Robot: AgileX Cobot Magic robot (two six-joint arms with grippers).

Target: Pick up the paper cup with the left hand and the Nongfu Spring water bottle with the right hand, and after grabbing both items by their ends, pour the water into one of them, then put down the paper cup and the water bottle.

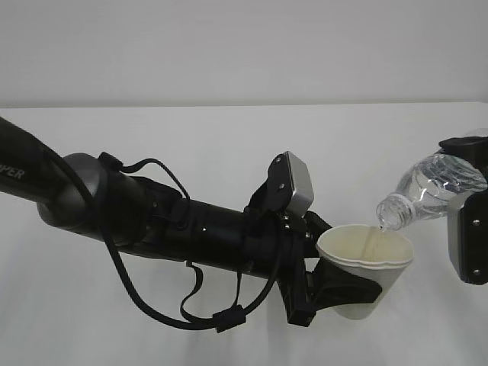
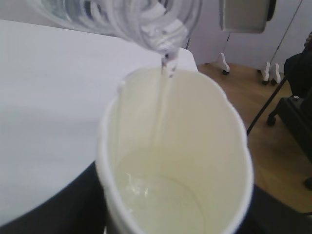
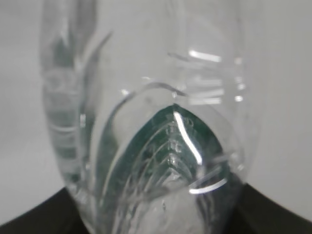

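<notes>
The white paper cup point(image 1: 366, 263) is held off the table, upright, with my left gripper point(image 1: 347, 293) shut on its lower body. The clear Nongfu Spring water bottle point(image 1: 431, 191) is tilted neck-down to the left, its open mouth just over the cup's rim. My right gripper point(image 1: 469, 191) is shut on the bottle's rear end at the right edge. A thin stream of water point(image 2: 163, 97) falls from the neck point(image 2: 163, 34) into the cup, and a shallow pool point(image 2: 161, 195) covers the cup's bottom. In the right wrist view the bottle point(image 3: 156, 146) fills the frame between dark fingers point(image 3: 34, 217).
The white table point(image 1: 229, 137) lies under both arms. The left arm's looped cables point(image 1: 152, 305) hang low over the table. Beyond the table's far edge, the left wrist view shows wooden floor point(image 2: 273, 146) and a dark chair base point(image 2: 297, 112).
</notes>
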